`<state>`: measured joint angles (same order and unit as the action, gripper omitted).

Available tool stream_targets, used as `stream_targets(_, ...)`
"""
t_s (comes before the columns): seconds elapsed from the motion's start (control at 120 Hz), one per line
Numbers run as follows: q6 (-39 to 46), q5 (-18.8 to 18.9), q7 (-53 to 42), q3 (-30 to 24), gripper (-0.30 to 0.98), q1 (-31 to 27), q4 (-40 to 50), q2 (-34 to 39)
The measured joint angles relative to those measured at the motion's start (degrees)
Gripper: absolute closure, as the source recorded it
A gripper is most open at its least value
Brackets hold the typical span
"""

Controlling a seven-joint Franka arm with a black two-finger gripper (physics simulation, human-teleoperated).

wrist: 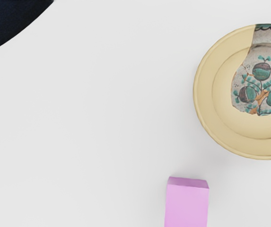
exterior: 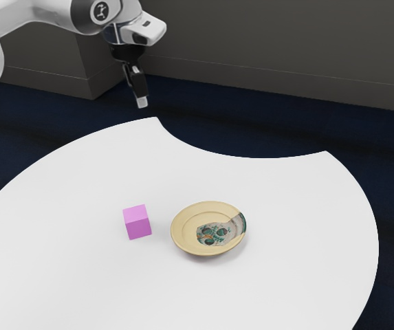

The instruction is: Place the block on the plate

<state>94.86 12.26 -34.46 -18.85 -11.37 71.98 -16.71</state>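
Nearest the exterior camera, the patterned plate (exterior: 185, 229) lies on the white table (exterior: 293, 282), the pink block (exterior: 137, 222) rests on the tabletop beside it without contact, and farther back the gripper (exterior: 141, 102) is raised, its open or closed condition indeterminable.

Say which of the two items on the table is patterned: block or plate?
The plate: yellow, with a painted patch of green leaves and round shapes. The block is plain pink.
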Motion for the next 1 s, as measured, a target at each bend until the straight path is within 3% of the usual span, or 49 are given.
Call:
stream_targets(0.125, 0.0, -0.2, 0.0, -0.2, 0.0, 0.2, 1.2, -0.5)
stream_targets(0.608, 0.6, -0.2, 0.2, 0.6, 0.0, -0.7, 22.1, -0.6)
stream_targets(0.858, 11.7, -1.8, 0.4, 1.0, 0.0, -2.6, 35.5, 0.9)
stream_targets(1.0, 19.7, -3.2, 0.4, 1.8, 0.0, -2.9, 38.5, 0.1)
